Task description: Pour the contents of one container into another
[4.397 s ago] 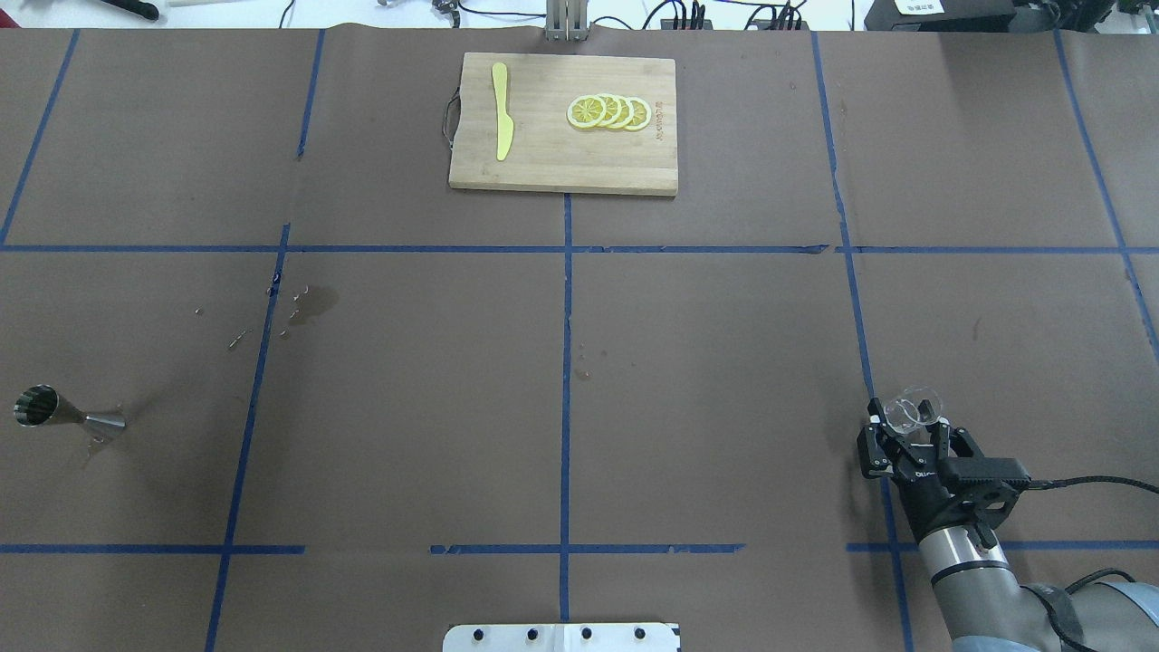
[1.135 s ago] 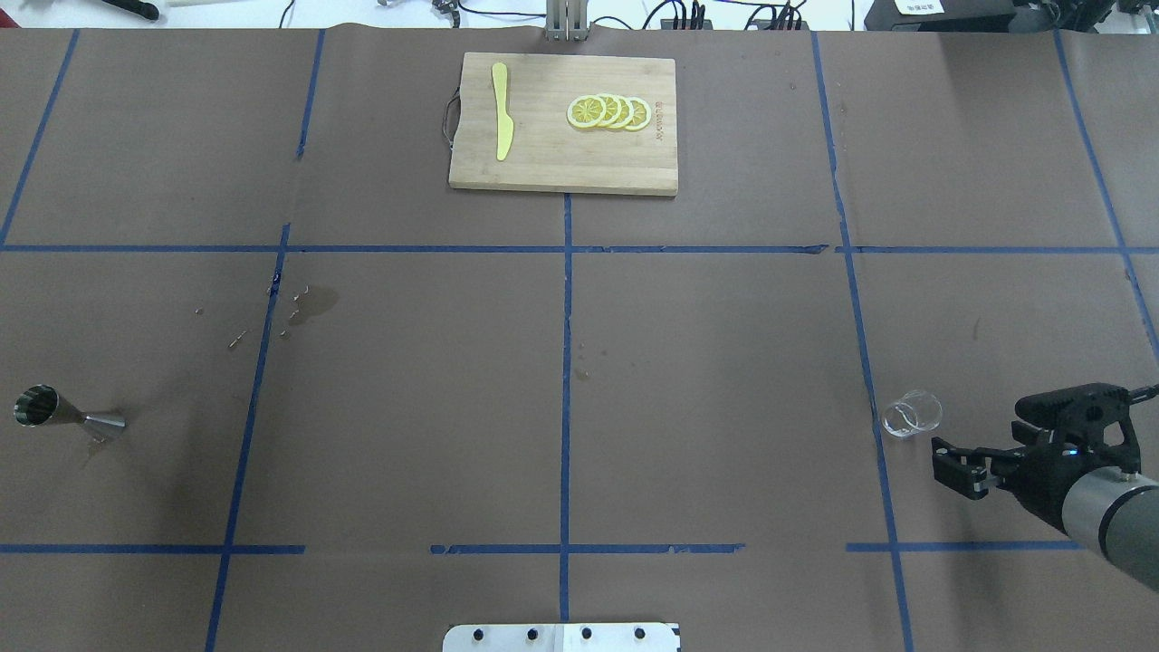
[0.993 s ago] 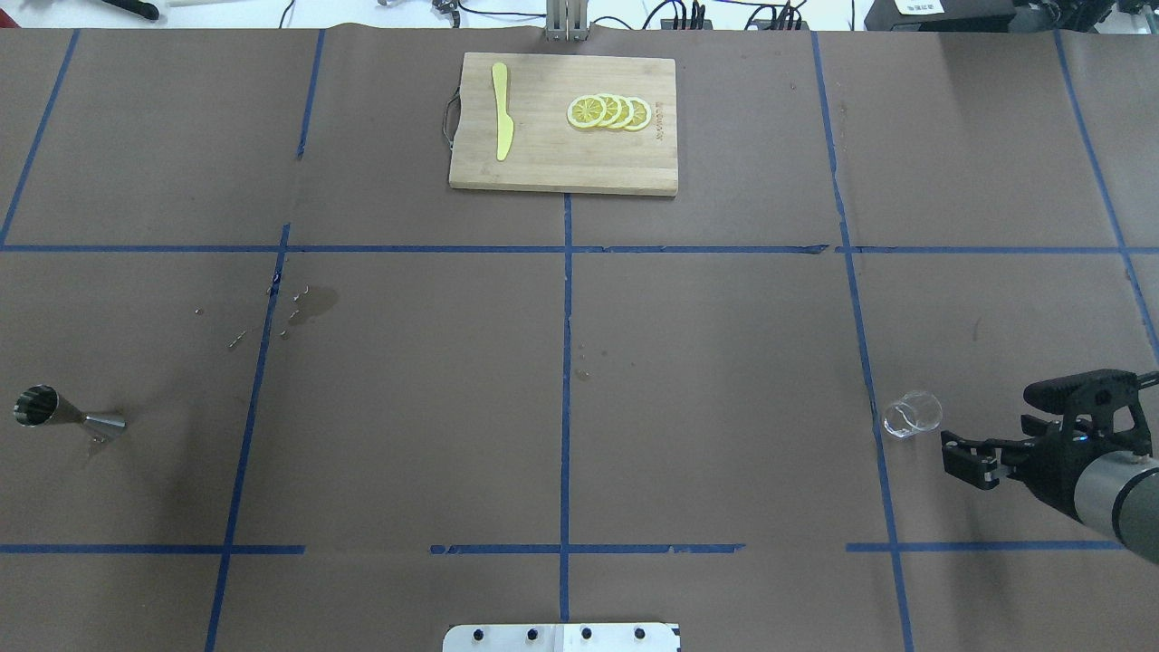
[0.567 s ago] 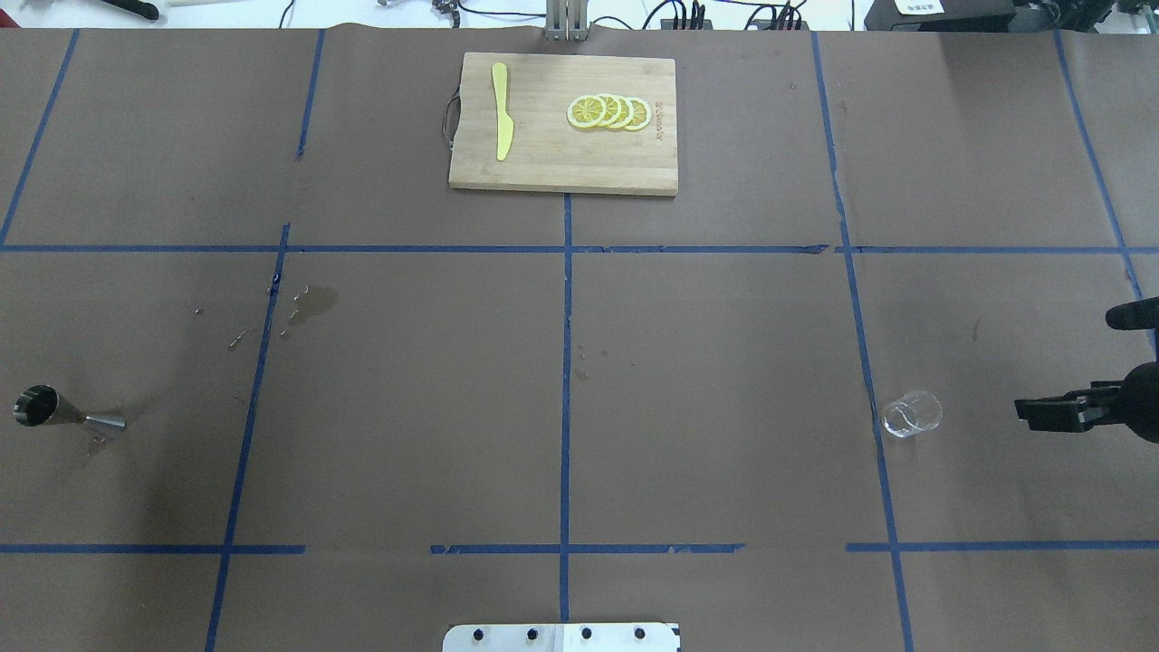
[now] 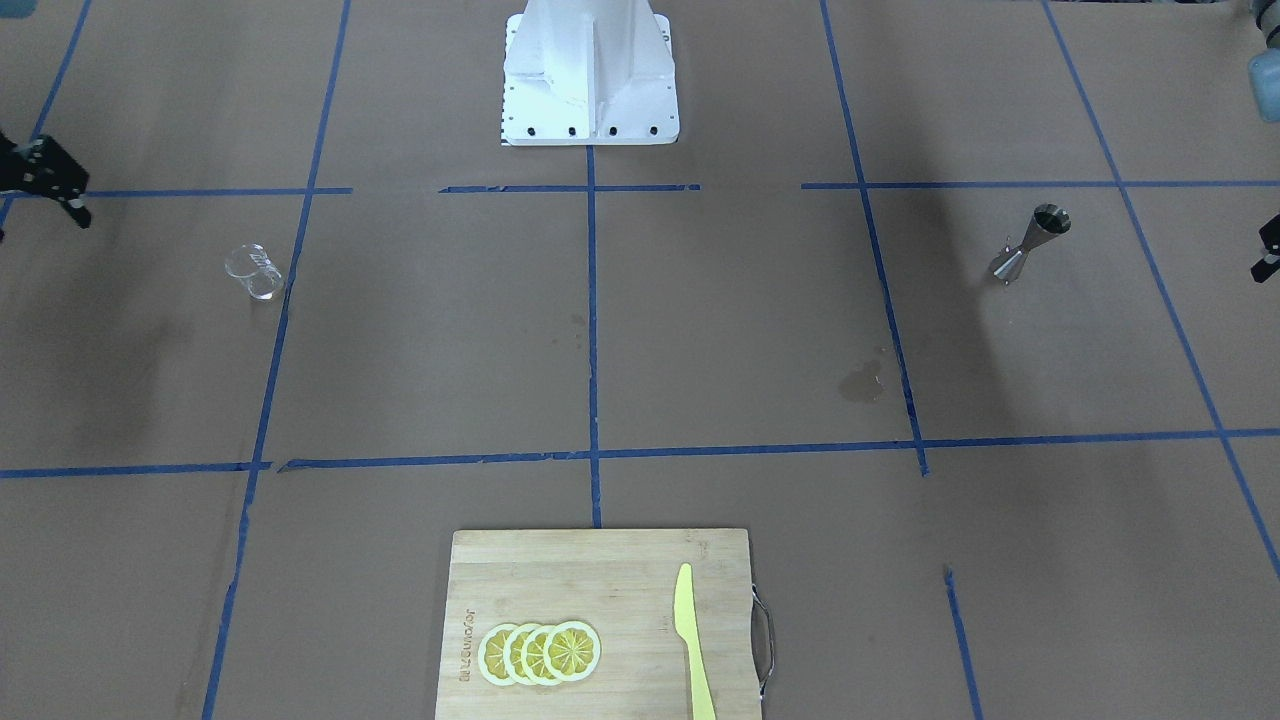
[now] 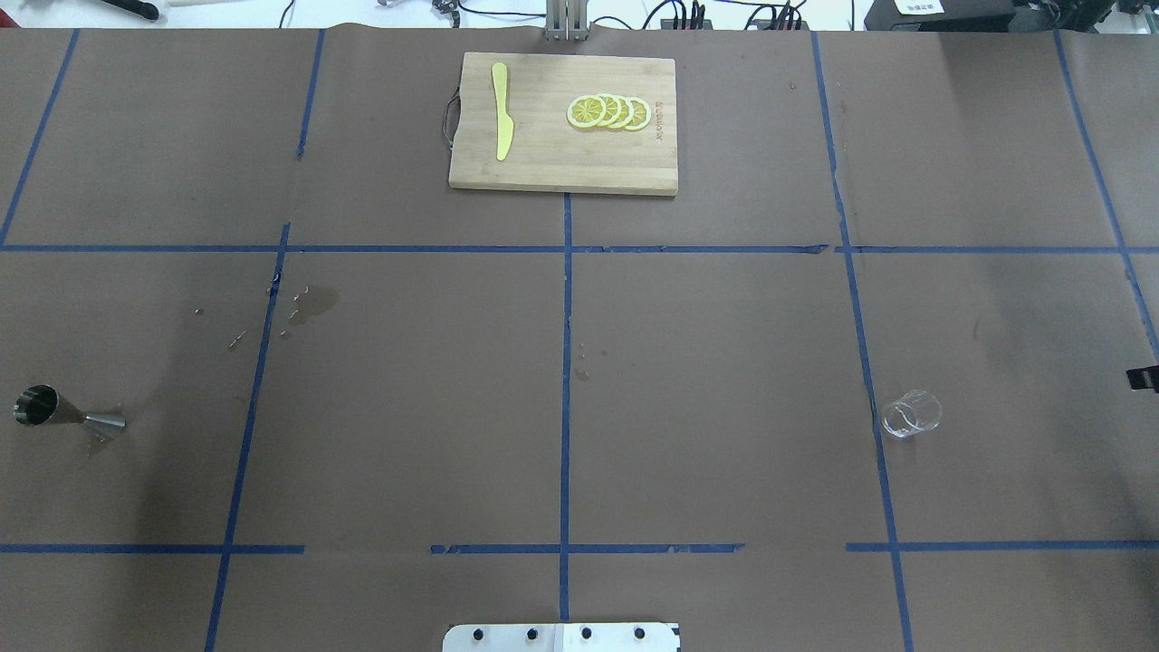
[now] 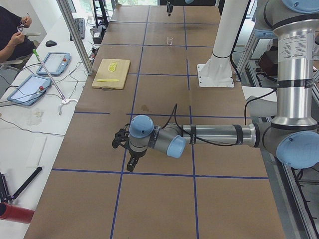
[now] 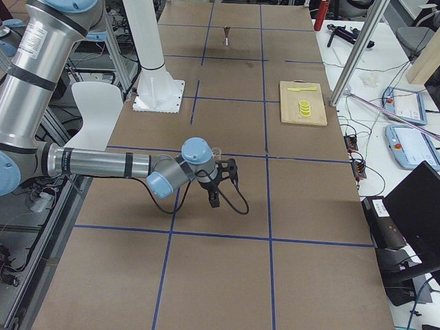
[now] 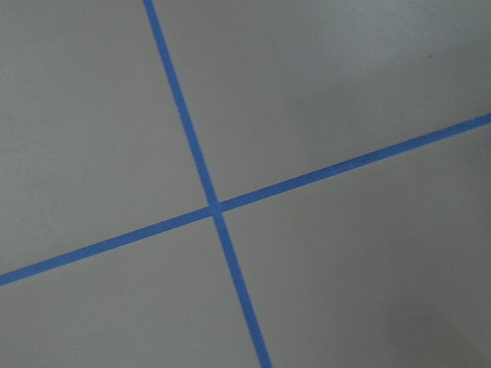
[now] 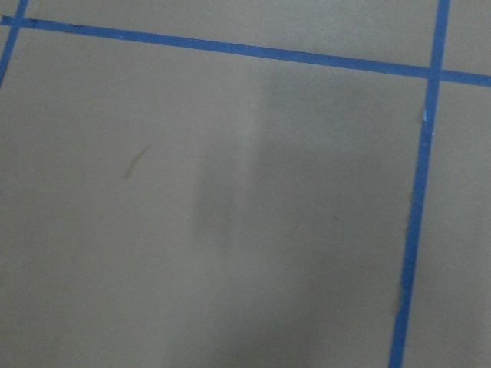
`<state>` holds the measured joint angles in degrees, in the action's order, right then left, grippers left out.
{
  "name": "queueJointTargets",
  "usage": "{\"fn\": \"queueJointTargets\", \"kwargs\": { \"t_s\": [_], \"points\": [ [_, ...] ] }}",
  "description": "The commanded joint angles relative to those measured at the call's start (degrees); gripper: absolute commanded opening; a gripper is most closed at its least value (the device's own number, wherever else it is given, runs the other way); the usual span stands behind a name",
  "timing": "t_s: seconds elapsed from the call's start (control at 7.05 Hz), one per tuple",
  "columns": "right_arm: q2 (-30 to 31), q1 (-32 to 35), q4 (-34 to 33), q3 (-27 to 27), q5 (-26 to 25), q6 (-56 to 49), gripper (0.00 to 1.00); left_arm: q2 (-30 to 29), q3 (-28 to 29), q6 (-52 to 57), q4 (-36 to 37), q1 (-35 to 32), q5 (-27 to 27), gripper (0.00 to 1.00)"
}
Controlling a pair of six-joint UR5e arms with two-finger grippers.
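The clear glass cup (image 6: 912, 414) stands alone on the brown paper at the right, beside a blue tape line, and also shows as the cup (image 5: 255, 272). The steel jigger (image 6: 63, 412) stands far off at the left edge of the table, seen again as the jigger (image 5: 1030, 243). My right gripper (image 5: 45, 185) hangs at the table's right border, well clear of the cup, fingers spread and empty; it is nearly out of the overhead view. My left gripper (image 7: 125, 151) hovers beyond the jigger's side; it is open.
A wooden cutting board (image 6: 561, 167) lies at the far middle with a yellow knife (image 6: 501, 110) and lemon slices (image 6: 608, 111). A small wet stain (image 6: 312, 303) marks the paper left of centre. The robot's white base (image 5: 590, 70) sits at the near edge.
My right gripper let go of the glass cup, swung away to the right and has almost left the overhead view. The cup stays upright where it was set down. The jigger has not moved.
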<state>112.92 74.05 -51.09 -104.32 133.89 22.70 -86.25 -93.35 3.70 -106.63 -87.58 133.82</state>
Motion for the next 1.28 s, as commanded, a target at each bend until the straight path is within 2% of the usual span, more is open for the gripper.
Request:
{"fn": "queueJointTargets", "kwargs": {
  "t_s": [0.0,0.14,0.28,0.57,0.85,1.13],
  "points": [
    [-2.52,7.15,-9.94,3.34,4.89,-11.24,1.0,-1.81,-4.61,3.07,15.41,-3.46,0.39,1.0],
    [-2.61,8.12,-13.82,2.98,5.42,-15.36,1.0,-5.82,-6.38,3.16,25.75,-6.52,0.48,1.0],
    [-3.83,8.04,-18.48,1.5,6.9,-15.58,1.0,-6.38,-8.05,4.55,28.81,-8.2,0.3,1.0],
    [-4.81,8.3,-33.31,-6.12,7.09,-17.15,1.0,-4.36,-8.16,6.32,28.23,-7.95,0.3,1.0],
    [-5.51,11.62,-38.37,-7.3,7.09,-24.25,1.0,-2.62,-7.9,6.32,28.06,-7.34,0.3,1.0],
    [-10.5,13.39,-45.48,-6.78,6.04,-24.63,1.0,-1.82,-7.37,6.24,28.23,-3.76,0.48,1.0]
  ]
}}
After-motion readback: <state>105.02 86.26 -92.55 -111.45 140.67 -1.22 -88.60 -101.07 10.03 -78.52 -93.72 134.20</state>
